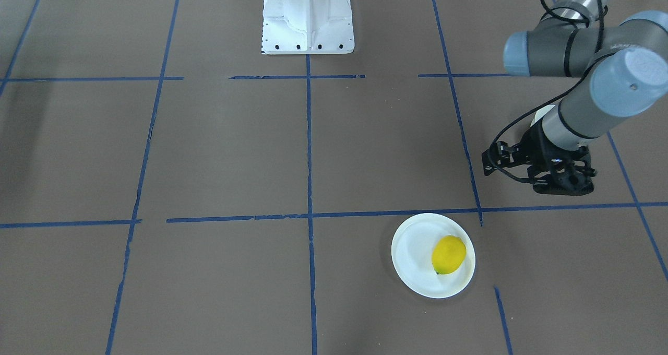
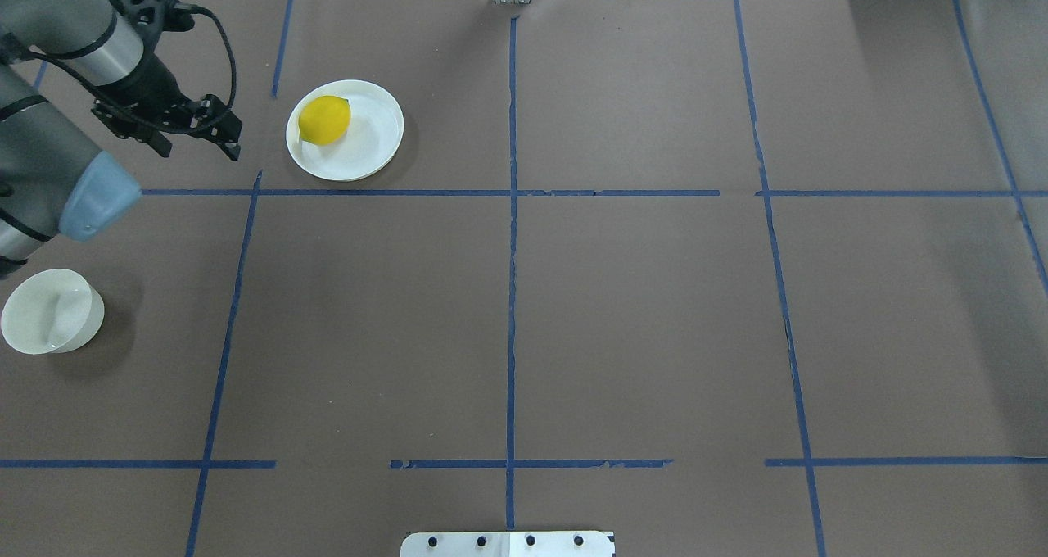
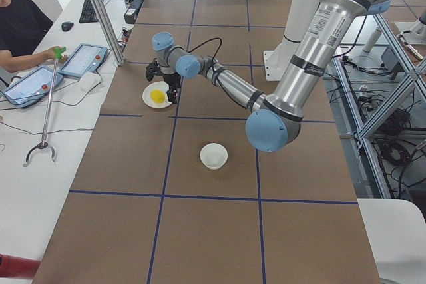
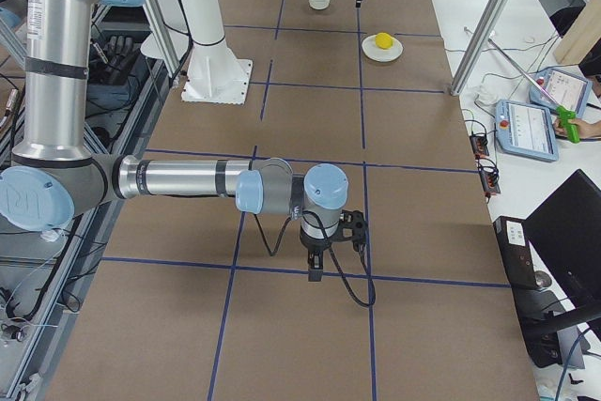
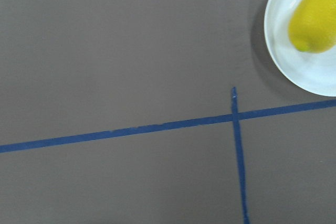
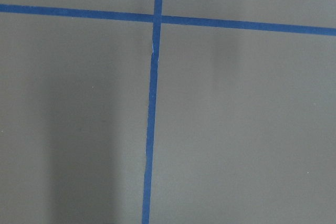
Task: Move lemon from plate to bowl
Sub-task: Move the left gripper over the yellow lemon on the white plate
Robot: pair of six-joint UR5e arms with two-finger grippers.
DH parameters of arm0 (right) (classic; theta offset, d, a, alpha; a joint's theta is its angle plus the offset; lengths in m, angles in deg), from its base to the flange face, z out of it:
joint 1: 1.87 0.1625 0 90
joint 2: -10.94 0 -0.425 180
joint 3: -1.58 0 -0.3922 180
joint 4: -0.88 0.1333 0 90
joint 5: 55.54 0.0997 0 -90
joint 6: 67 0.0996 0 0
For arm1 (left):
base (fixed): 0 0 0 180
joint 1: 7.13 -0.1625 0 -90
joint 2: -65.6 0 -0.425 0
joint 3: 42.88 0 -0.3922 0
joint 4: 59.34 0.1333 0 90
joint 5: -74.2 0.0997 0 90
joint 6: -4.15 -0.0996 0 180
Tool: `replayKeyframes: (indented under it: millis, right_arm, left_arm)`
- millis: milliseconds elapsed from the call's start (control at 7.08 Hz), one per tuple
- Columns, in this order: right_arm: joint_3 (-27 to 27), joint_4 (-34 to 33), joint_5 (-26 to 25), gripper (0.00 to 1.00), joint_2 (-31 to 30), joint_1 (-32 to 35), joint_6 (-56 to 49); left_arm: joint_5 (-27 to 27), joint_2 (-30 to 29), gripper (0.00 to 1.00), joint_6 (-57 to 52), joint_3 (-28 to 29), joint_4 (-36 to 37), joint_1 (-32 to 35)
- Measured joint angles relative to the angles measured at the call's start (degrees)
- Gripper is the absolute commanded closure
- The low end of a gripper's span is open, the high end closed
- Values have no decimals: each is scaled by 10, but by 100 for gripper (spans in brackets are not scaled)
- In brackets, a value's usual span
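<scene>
The lemon [image 2: 324,120] lies on its side on the plate [image 2: 368,143], off-centre, on the half nearer the robot's left edge of the table. It touches nothing but the plate. It is a bright yellow, smooth-looking oval with a tiny greenish tip [image 5: 302,48] that shows in the left wrist view. It is much smaller than the dish, so there is bare white rim around it for fingers to come down on either side.

The plate sits in the far left part of the brown table [image 2: 639,319], just beyond a blue tape line [image 2: 385,192]. The bowl [image 2: 49,311] stands empty and upright at the near left edge, well apart from the plate.

The left gripper [image 2: 199,149] hangs beside the plate on its left, not over the fruit, with its jaws spread wide and nothing between them. This reads as an approach before the pick.

The right gripper [image 4: 315,274] points down over bare table on the far right. Whether it is spread or closed cannot be told.
</scene>
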State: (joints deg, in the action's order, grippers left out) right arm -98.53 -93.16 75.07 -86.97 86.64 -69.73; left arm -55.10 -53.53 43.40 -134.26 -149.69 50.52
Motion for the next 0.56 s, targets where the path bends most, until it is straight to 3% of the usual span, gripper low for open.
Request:
replayKeyframes:
  millis: [282,565]
  right_arm:
    - [0,0,0,0,0,0,0]
    - [0,0,0,0,0,0,0]
  left_arm:
    - [17,-76,0,11,84,-39,-15]
    - [23,-122,0,10,194,-134,-27]
